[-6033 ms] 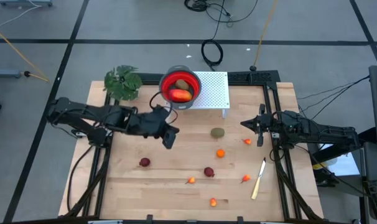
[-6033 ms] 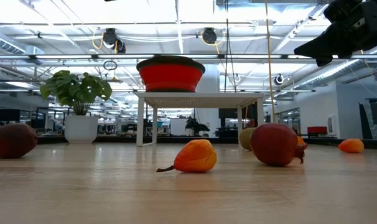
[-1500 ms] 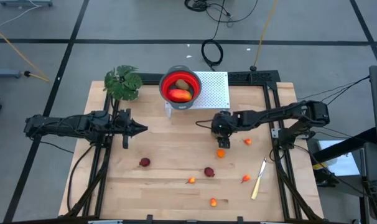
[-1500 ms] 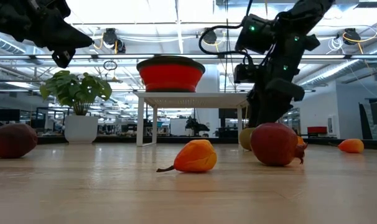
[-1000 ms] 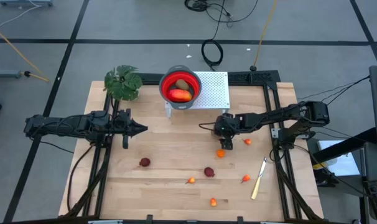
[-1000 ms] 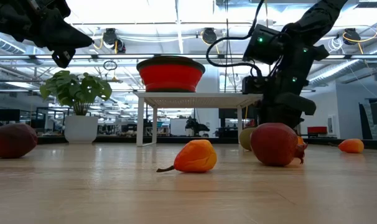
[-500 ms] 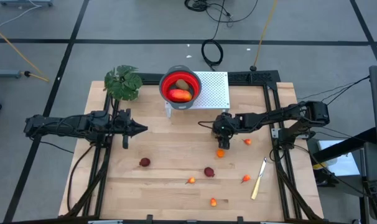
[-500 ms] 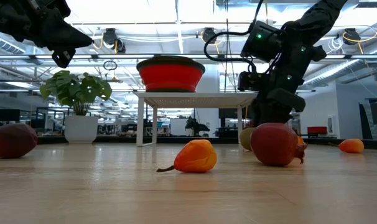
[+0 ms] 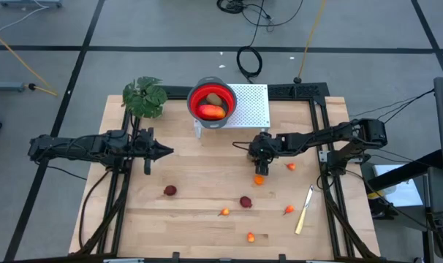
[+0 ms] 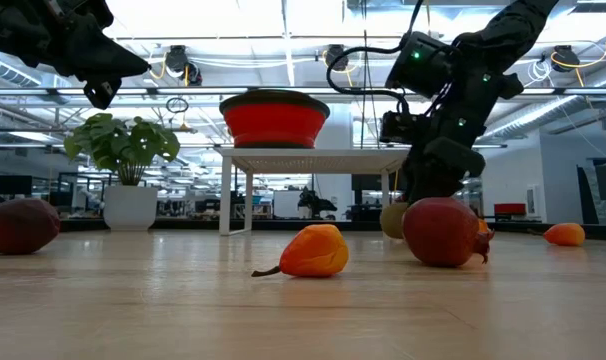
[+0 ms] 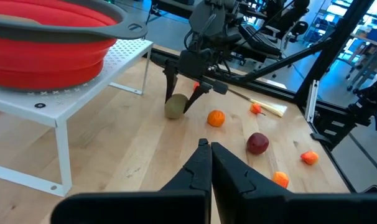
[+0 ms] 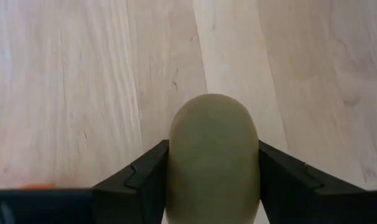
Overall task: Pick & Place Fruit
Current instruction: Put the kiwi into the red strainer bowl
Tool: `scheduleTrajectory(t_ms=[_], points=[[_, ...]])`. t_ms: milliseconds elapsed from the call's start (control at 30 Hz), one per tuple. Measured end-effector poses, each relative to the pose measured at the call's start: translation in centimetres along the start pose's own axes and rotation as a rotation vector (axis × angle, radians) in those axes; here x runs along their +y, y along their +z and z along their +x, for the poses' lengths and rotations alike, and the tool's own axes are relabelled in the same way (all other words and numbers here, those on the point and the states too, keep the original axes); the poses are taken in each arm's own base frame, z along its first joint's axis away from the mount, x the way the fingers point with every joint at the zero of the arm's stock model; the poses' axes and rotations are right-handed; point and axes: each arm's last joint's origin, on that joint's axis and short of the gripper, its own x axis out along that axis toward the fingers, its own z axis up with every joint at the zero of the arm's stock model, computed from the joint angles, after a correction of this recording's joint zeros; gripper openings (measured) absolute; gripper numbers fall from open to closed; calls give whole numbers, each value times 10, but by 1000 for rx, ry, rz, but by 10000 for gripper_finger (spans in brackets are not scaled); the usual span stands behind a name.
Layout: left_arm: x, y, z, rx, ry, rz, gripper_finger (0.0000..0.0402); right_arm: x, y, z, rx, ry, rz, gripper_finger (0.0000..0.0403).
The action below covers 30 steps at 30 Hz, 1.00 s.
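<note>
An olive-brown oval fruit (image 12: 213,155) lies on the table right of centre, with my right gripper (image 9: 258,152) shut on it from above. An orange round (image 9: 259,180) lies just nearer. Two dark red rounds (image 9: 169,191) (image 9: 245,201) and several small orange bits (image 9: 224,212) lie across the near half. The red bowl (image 9: 212,102) on the white rack (image 9: 251,106) holds a red-orange piece and a brown oval. My left gripper (image 9: 167,152) hovers shut over the table's left side, touching nothing. My right gripper pinches the olive-brown fruit between its two fingers, one on each long side (image 12: 171,163). The fingers (image 11: 190,98) come from above, slanting down, and lie along the oval. The fruit's underside (image 11: 174,114) looks to be on the table.
A pale-handled knife (image 9: 304,210) lies near the right edge. A leafy plant (image 9: 144,96) stands at the far left corner. The rack's legs (image 11: 59,163) stand on the far middle of the table. Bare wood lies between the two arms.
My right gripper has come down and edged a little toward the table's left over the olive-brown fruit. The fruit sits about where it was.
</note>
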Motion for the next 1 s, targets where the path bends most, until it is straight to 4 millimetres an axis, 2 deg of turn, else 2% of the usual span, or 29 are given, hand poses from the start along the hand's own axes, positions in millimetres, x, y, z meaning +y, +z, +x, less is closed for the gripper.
scheduleTrajectory(t_ms=[200,500,800,1000], points=[[0,0,0,3,0,0,21,4,11,-6,-107,128,37,187],[0,-1,0,11,3,1,26,11,44,-43,-422,513,175,187],[0,-1,0,16,4,24,26,11,71,-73,-670,752,445,192],[0,-2,0,18,5,27,26,11,76,-80,-640,890,696,193]])
